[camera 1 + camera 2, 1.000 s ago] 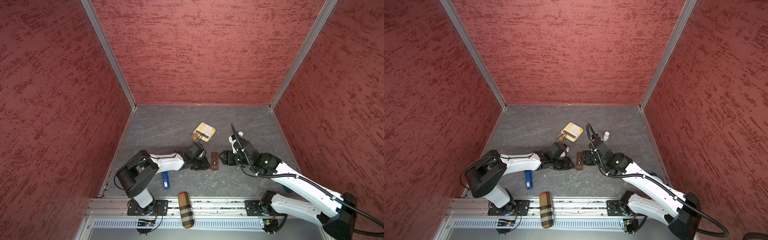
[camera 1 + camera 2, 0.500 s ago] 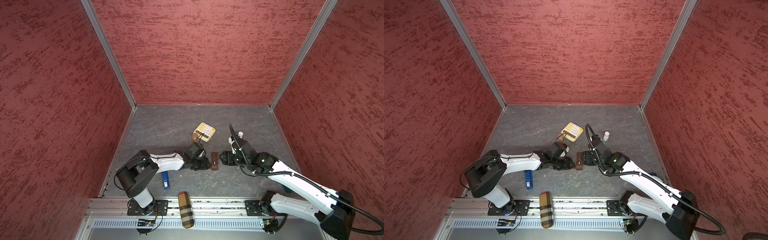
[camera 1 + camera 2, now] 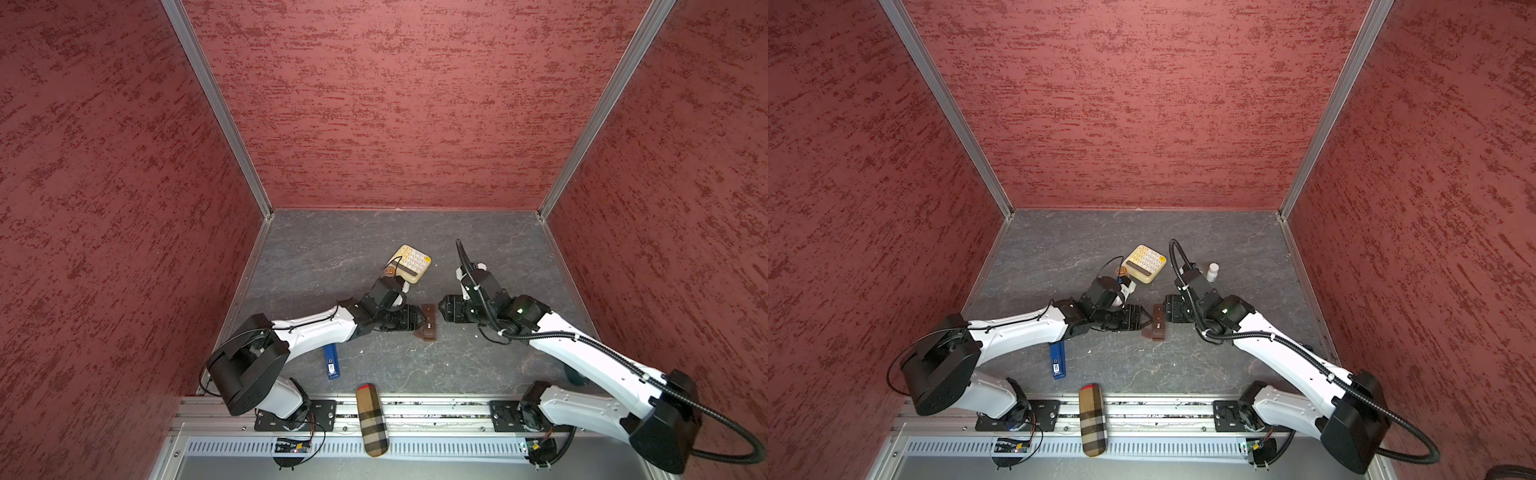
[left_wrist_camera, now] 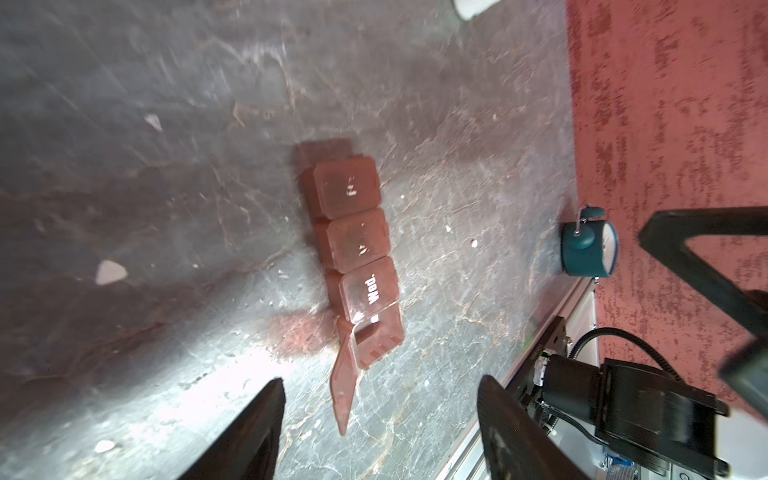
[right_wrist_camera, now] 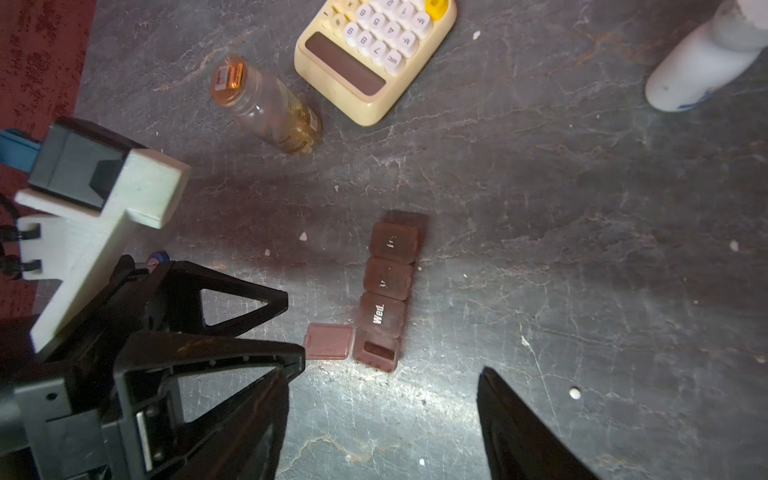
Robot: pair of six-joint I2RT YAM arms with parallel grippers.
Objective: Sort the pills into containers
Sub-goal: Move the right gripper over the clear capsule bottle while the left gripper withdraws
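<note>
The containers (image 3: 428,323) are a dark brown strip of lidded compartments lying mid-floor, also seen in the wrist views (image 4: 357,249) (image 5: 384,291). The end compartment beside the one marked "Wed." stands open, its lid (image 5: 328,341) flipped out flat. My left gripper (image 3: 419,322) (image 4: 380,379) is open, its fingertips (image 5: 301,355) at the edge of that lid, holding nothing. My right gripper (image 3: 444,309) (image 5: 382,372) is open on the opposite side of the strip, empty. Tiny white pills lie loose on the floor, one (image 5: 575,392) near the right gripper.
A cream calculator (image 3: 409,264) and an amber bottle (image 5: 266,108) lie behind the left gripper. A small white bottle (image 3: 1212,272) stands behind the right arm. A blue stick (image 3: 331,365), a plaid case (image 3: 372,419) and a teal alarm clock (image 4: 588,245) sit near the front rail.
My left gripper's jaws have spread apart beside the strip box. The right gripper has edged slightly toward the back and stays open.
</note>
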